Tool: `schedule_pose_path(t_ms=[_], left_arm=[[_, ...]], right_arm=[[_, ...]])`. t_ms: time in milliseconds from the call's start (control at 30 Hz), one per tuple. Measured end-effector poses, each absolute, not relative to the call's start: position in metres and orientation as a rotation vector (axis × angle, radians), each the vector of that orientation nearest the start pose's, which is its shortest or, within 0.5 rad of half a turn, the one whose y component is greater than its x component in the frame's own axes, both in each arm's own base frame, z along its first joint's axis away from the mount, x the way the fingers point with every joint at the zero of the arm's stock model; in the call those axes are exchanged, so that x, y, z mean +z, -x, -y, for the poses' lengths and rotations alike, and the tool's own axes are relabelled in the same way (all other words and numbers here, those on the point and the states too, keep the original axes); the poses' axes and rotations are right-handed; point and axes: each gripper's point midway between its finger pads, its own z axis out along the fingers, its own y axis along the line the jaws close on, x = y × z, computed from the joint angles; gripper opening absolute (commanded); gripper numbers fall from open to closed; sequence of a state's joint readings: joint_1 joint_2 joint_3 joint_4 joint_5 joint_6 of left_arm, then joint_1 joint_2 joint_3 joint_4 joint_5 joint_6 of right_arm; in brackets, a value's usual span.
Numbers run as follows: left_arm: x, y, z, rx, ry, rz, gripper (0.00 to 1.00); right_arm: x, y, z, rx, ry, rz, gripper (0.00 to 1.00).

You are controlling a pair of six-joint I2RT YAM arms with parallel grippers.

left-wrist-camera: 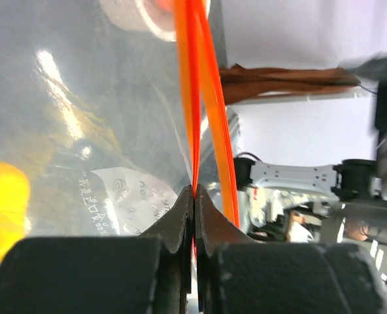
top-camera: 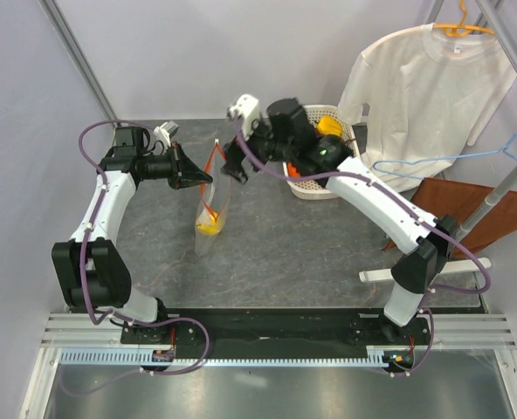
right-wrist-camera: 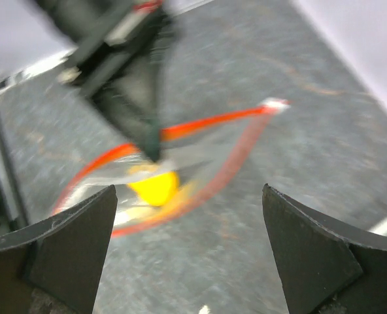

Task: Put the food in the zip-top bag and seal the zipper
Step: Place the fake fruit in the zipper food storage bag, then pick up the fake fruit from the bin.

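Holding the bag up by its zipper, pinched in my closed left gripper, I see its gaping mouth just ahead of my open, empty right gripper, one yellow fruit already inside.

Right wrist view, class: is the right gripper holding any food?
No, the right gripper is open and empty, with one yellow fruit already inside the zip-top bag below it.
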State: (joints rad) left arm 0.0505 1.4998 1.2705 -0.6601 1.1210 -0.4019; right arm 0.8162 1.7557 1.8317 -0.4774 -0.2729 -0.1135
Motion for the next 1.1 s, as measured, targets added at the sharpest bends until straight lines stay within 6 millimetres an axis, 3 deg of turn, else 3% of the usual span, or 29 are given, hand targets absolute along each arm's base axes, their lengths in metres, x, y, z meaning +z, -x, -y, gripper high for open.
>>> schedule_pose_path(t_ms=[100,167,233,300,400,533,667,867,1100], left_arm=[[0.25,-0.329,0.145,-1.442,0.027,-2.295,0.02],[0.253,-0.337,0.142,-1.399,0.026,-2.286,0.02],[0.255,-0.345,0.14,-1.371,0.024,-2.278,0.02],[0.253,-0.352,0.138,-1.347,0.028,-2.277,0.02],[0.248,-0.358,0.137,-1.334,0.051,-2.288,0.02],[0.246,-0.361,0.136,-1.318,0.06,-2.288,0.02],[0.245,-0.365,0.134,-1.293,0.066,-2.287,0.02],[0.243,-0.366,0.132,-1.276,0.074,-2.29,0.02],[0.241,-0.367,0.131,-1.258,0.082,-2.295,0.02]], right_arm=[[0.339,-0.359,-0.369,0.682,0.937,-1.764,0.98],[0.333,-0.389,-0.332,0.627,0.834,-1.845,0.98],[0.315,-0.414,-0.297,0.548,0.754,-1.932,0.98],[0.282,-0.439,-0.259,0.426,0.678,-2.042,0.98],[0.229,-0.452,-0.227,0.307,0.641,-2.193,0.97],[0.175,-0.464,-0.202,0.222,0.602,-2.336,0.95],[0.14,-0.477,-0.179,0.134,0.552,-2.415,0.94],[0.12,-0.489,-0.156,0.026,0.485,-2.453,0.91],[0.109,-0.503,-0.143,-0.007,0.438,-2.448,0.9]])
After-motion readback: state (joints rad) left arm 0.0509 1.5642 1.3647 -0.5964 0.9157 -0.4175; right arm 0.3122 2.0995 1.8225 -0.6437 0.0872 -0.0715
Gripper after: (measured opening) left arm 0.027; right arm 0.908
